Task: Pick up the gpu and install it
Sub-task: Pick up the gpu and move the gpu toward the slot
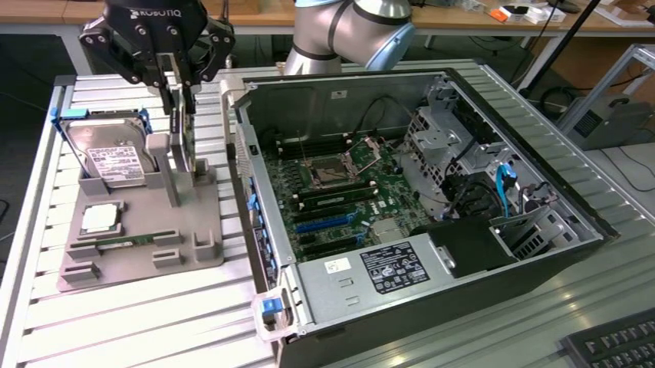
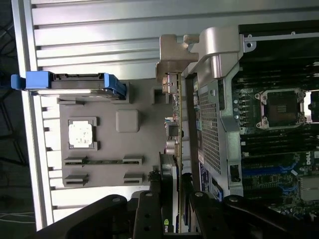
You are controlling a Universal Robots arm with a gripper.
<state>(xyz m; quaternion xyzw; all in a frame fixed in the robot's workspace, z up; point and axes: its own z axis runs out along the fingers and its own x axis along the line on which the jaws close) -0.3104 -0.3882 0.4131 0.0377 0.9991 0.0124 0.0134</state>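
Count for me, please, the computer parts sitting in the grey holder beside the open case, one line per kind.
gpu: 1
hard drive: 1
processor chip: 1
RAM stick: 1
Total: 4

Grey arm [image 1: 343, 31] coming in from the far side, elbow bent, wrist turned straight down, black gripper [image 1: 176, 78] at the exterior view's far left, fingers [image 1: 152, 73] vertical, pinched on gpu [image 1: 185, 146] top edge
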